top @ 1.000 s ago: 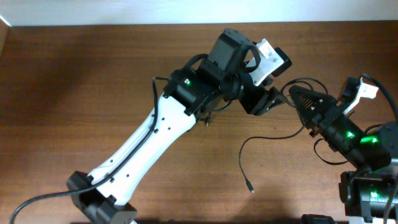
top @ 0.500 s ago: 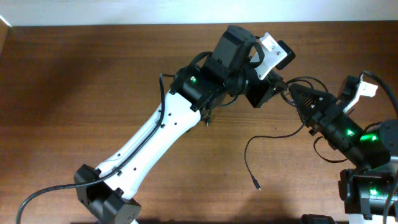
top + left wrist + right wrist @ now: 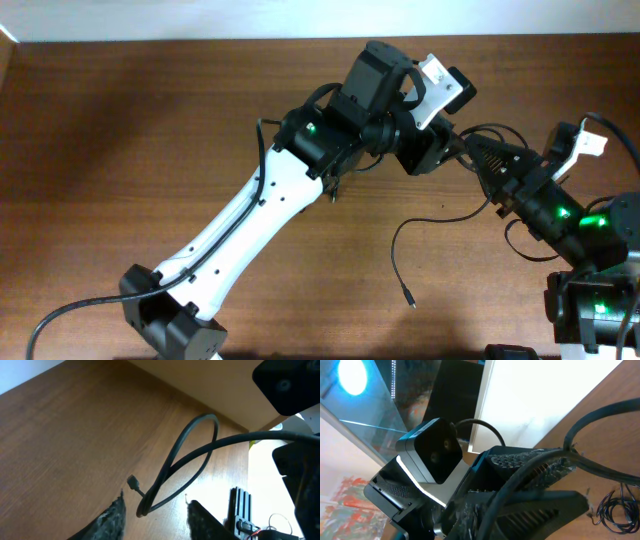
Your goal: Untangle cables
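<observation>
Two claws flanked a thin black cord [image 3: 260, 436], 2 o'clock over the brown wooden table [image 3: 150, 120].
The left claw [image 3: 156, 515] gaped around its loop, the right claw [image 3: 478, 152] seemed clamped on it; we judged slow opposed pulls best.

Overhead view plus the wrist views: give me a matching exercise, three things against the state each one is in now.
Things:
1. left gripper
2. right gripper
3. small plug end of a thin black cable

States:
A. hanging loose over the brown wooden table
B. fingers spread, a black cable loop hanging between them
C. closed to a point on a black cable

Pairs: 1-B; 2-C; 3-A
</observation>
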### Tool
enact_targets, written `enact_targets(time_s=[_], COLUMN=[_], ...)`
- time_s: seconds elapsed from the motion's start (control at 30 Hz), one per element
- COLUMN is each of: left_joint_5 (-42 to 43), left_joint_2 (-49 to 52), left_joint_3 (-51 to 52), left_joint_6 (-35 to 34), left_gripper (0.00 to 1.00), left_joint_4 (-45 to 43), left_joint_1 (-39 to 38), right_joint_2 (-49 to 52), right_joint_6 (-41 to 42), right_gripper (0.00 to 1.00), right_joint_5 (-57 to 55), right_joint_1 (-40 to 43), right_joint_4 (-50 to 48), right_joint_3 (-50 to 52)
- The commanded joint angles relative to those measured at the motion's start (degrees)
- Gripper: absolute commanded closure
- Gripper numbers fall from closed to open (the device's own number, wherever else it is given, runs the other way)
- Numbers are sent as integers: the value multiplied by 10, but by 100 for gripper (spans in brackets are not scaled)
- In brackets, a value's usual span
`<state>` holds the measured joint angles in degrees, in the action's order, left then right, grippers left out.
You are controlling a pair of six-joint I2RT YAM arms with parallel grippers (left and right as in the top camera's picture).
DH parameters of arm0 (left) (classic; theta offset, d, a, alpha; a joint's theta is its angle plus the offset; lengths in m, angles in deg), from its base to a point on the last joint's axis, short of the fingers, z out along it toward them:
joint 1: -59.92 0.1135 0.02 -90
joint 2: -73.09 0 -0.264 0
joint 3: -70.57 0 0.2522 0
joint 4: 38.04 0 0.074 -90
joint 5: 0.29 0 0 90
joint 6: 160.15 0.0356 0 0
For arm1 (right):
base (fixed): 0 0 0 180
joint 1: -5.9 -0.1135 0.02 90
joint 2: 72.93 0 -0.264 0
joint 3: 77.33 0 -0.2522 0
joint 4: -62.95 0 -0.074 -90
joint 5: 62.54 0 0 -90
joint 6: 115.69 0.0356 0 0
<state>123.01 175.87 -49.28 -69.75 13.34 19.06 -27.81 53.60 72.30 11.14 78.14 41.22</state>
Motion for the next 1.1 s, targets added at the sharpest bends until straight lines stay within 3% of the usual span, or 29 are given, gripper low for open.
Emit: enact_targets(time_s=[0.0, 0.37, 0.47, 0.53, 0.7, 0.87, 1.0, 1.07], left_joint_5=[15, 15, 15, 15, 15, 10, -49, -48], left_joint_2=[8, 8, 8, 8, 4, -8, -9, -9], left_joint_3=[-7, -7, -7, -7, -7, -7, -7, -7], left_joint_6=[5, 5, 5, 5, 5, 5, 4, -45], left_gripper=[66, 76, 85, 100, 100, 100, 100, 100], left_joint_4=[-1, -2, -8, -8, -1, 43, 82, 88], left_joint_1=[-2, -1, 0, 0, 16, 50, 85, 112], right_joint_2=[-1, -1, -1, -1, 14, 54, 97, 110], right_joint_6=[10, 42, 42, 41, -40, -103, -135, -160], right_gripper=[96, 96, 96, 96, 96, 96, 96, 96], right_joint_5=[8, 44, 45, 44, -4, -34, -40, -44], right_joint_1=[3, 3, -1, -1, 0, 0, 0, 0], right_joint_4=[-4, -51, -51, -47, 41, 64, 113, 119], right_joint_3=[-5, -5, -5, -5, -5, -5, -5, -5])
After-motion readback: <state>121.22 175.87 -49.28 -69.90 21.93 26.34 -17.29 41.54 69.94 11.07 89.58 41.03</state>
